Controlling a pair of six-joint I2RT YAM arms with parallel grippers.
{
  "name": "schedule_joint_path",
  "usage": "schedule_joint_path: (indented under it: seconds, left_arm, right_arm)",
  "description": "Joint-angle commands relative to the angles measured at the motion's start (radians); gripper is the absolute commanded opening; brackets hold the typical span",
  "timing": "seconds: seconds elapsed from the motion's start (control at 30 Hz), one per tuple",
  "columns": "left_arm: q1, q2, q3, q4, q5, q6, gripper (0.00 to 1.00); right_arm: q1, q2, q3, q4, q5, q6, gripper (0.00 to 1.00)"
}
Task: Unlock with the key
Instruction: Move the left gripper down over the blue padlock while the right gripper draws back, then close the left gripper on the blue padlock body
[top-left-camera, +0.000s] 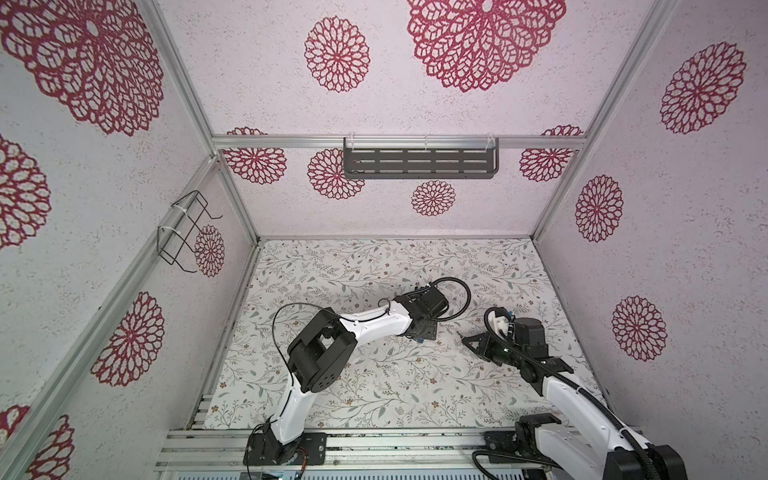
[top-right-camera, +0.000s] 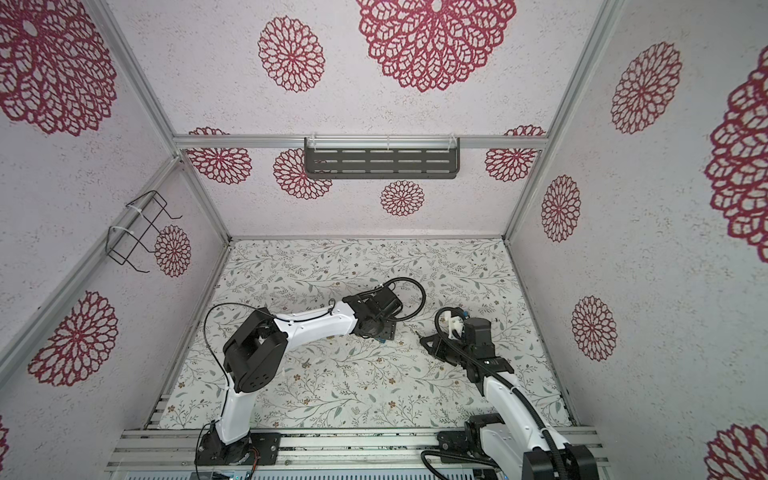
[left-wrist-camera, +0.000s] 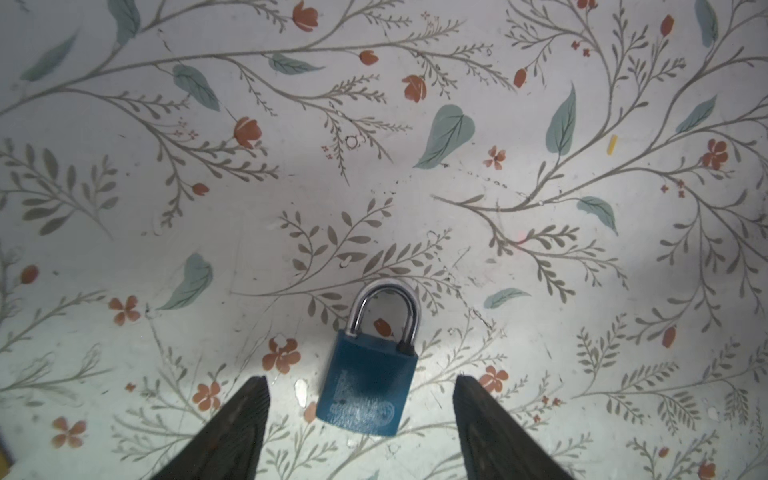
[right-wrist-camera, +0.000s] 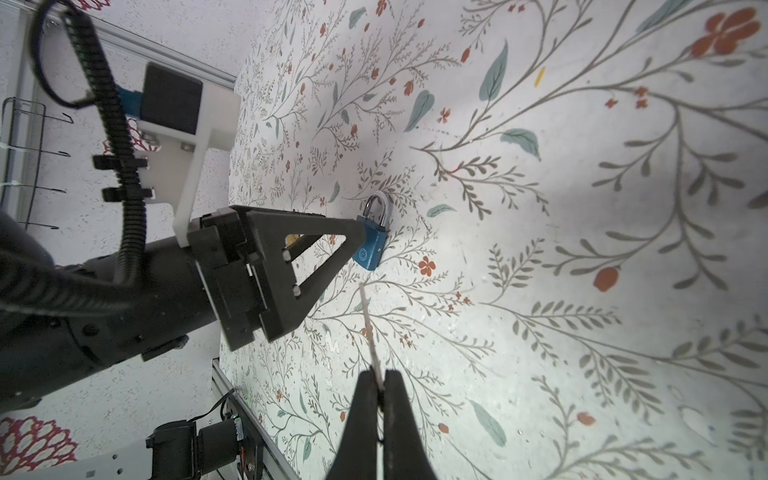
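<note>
- Two robot arms lean over a table (top-left-camera: 374, 395) with a leaf and flower print, seen in both top views
- Far to the left, a black wire rack (top-left-camera: 185, 232) hangs on the side wall
- Next comes the left gripper (left-wrist-camera: 360, 377), which points down at the table; its jaws are wide apart and hold nothing
- Between its two dark fingers (left-wrist-camera: 237, 428) lies the blue padlock (left-wrist-camera: 365, 395), flat on the table, with a bit of bare table showing on each side, so neither finger touches it in the left wrist view
- The silver loop (left-wrist-camera: 384, 285) on top of the padlock has both ends going into the blue body
- To the right of the padlock, held up off the table, is the key (right-wrist-camera: 369, 328); it shows only its thin edge and its tip points toward the padlock
- Last on the right, the right gripper (right-wrist-camera: 379, 378) has its jaws squeezed tight on the key, and the key sticks out past its fingertips
</note>
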Motion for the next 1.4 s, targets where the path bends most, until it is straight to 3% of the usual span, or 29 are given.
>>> schedule_joint_path:
  seconds: [0.0, 0.4, 0.87, 1.13, 1.37]
  left_arm:
    - [-0.017, 0.03, 0.033, -0.008, -0.003, -0.001, 0.74]
    - [-0.042, 0.117, 0.11, -0.1, -0.075, -0.034, 0.69]
    - [-0.028, 0.081, 0.022, -0.137, -0.142, -0.199, 0.58]
    - [-0.004, 0.013, -0.09, -0.081, -0.121, -0.308, 0.58]
    - [-0.004, 0.039, -0.069, -0.058, -0.082, -0.284, 0.58]
  right_arm:
    - [-0.008, -0.005, 0.022, -0.002, 0.002, -0.028, 0.0]
    - [-0.006, -0.034, 0.035, -0.052, 0.01, -0.067, 0.0]
    - [-0.007, -0.018, 0.038, -0.037, -0.019, -0.071, 0.0]
    - [0.007, 0.012, 0.04, -0.008, -0.042, -0.065, 0.0]
    - [0.018, 0.02, 0.044, -0.002, -0.039, -0.065, 0.0]
